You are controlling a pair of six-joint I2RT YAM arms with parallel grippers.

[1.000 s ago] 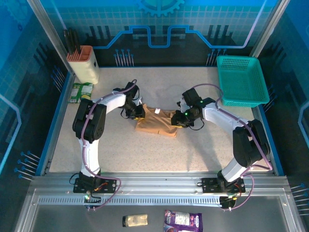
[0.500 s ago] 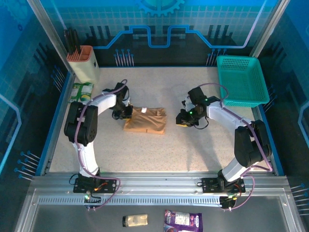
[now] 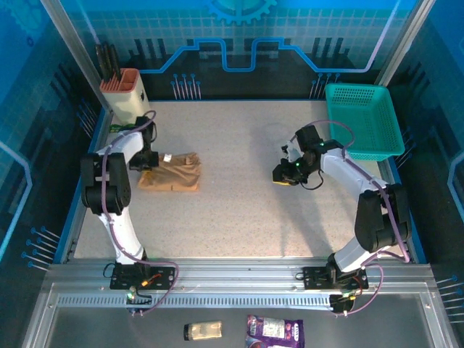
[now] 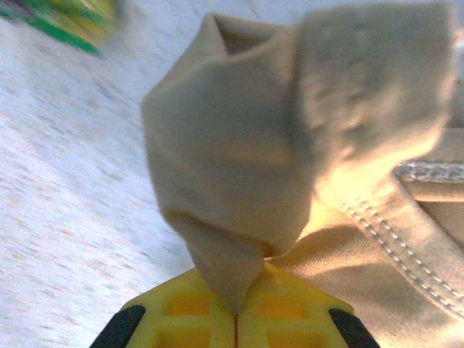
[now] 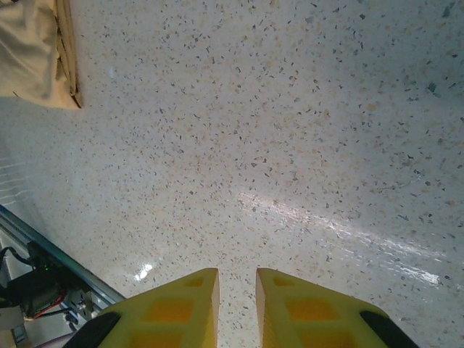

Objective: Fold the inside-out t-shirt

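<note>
The inside-out t-shirt [image 3: 174,174] lies as a small tan folded bundle on the left part of the table, its white tag [image 3: 167,157] near the upper left corner. My left gripper [image 3: 148,162] is at the bundle's left edge, shut on a pinch of the fabric. In the left wrist view the tan cloth [image 4: 239,159] bunches up from between the closed yellow fingers [image 4: 181,312]. My right gripper [image 3: 284,174] hovers well to the right of the shirt. Its jaws stand slightly apart with nothing between them [image 5: 237,301]. The shirt's edge [image 5: 32,51] shows at that view's top left.
A teal basket [image 3: 362,119] stands at the back right. A holder with dark handles [image 3: 125,93] sits at the back left, and a green packet [image 4: 65,18] lies on the table just beyond the left gripper. Speckled tabletop [image 3: 239,210] spreads between the arms.
The left gripper has pulled the folded shirt leftward across the table. The right gripper has drawn away from the shirt's right edge, back and to the right.
</note>
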